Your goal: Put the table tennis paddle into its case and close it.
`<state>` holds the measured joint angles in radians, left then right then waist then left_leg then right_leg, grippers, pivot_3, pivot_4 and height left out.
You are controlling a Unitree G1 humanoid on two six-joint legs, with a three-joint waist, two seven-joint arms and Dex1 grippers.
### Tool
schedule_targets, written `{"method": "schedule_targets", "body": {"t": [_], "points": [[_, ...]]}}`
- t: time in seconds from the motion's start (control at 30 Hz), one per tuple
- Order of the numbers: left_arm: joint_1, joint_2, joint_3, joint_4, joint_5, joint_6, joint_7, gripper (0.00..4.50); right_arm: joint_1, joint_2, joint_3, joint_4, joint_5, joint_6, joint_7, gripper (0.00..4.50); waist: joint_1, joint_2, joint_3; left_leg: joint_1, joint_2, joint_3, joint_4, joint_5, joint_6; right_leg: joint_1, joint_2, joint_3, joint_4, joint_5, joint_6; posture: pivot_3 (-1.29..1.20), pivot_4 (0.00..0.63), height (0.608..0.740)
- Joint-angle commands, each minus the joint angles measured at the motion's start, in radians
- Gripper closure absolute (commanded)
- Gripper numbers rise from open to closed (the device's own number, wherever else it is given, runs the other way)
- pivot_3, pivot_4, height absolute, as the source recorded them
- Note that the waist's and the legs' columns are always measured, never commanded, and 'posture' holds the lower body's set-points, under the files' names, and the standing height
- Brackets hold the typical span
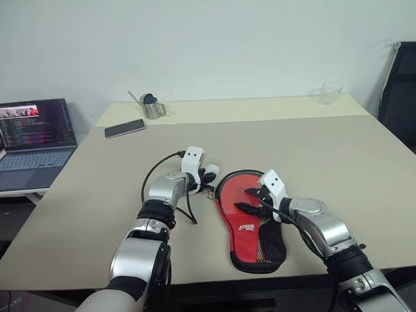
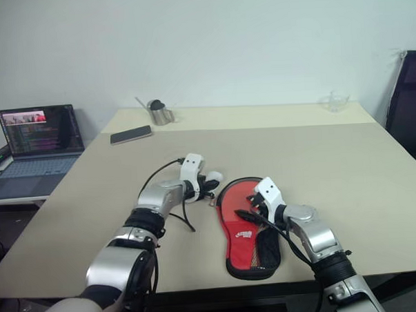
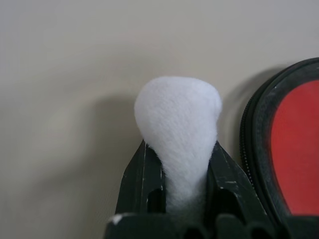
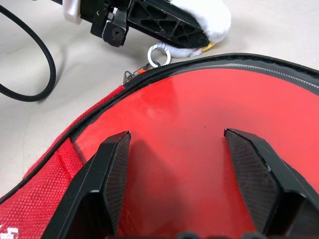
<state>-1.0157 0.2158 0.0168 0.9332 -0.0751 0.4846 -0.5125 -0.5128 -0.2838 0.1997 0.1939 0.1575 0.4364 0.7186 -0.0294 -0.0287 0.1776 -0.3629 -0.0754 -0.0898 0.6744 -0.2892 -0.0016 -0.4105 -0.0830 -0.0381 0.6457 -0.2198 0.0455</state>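
- You have 1 paddle-shaped soft fabric case (image 1: 249, 220), red with a glossy clear window and black mesh pocket, lying near the table's (image 1: 346, 164) front edge.
- Your left gripper (image 3: 179, 164) has its 2 black fingers pinched on 1 fluffy white pad (image 3: 180, 122) beside the case's zip ring (image 4: 158, 54).
- Your right gripper (image 4: 187, 164) rests with spread fingers on the window, gripping nothing.
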Motion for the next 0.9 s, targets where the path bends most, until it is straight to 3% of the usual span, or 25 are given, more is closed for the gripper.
{"method": "schedule_targets", "body": {"t": [0.03,0.47,0.9], "points": [[-0.068,0.004,-0.011,0.054,0.033,-0.082,0.03,4.04,0.031,-0.002,0.034,0.039,-0.021,0.036,0.008,1.23,0.0,0.0,0.0,0.0,0.0,0.0,0.0,0.0,0.0,0.0,0.0,0.0,0.0,0.0,0.0,0.0,0.15,0.74],[-0.287,-0.068,0.02,0.358,0.078,-0.287,0.185,4.05,0.059,-0.012,0.048,0.006,-0.034,0.072,0.014,1.23,0.001,0.0,0.0,0.0,0.0,0.0,-0.002,0.0,0.0,0.0,0.0,-0.001,-0.001,-0.002,0.004,0.0,0.15,0.74],[-0.312,-0.125,-0.139,0.42,0.32,-0.408,0.368,4.05,0.126,-0.06,0.041,-0.142,-0.015,0.171,0.019,1.23,0.007,0.0,0.0,0.0,-0.001,0.0,-0.008,0.001,-0.003,-0.002,-0.001,0.0,-0.003,-0.002,0.004,0.0,0.15,0.74]]}}
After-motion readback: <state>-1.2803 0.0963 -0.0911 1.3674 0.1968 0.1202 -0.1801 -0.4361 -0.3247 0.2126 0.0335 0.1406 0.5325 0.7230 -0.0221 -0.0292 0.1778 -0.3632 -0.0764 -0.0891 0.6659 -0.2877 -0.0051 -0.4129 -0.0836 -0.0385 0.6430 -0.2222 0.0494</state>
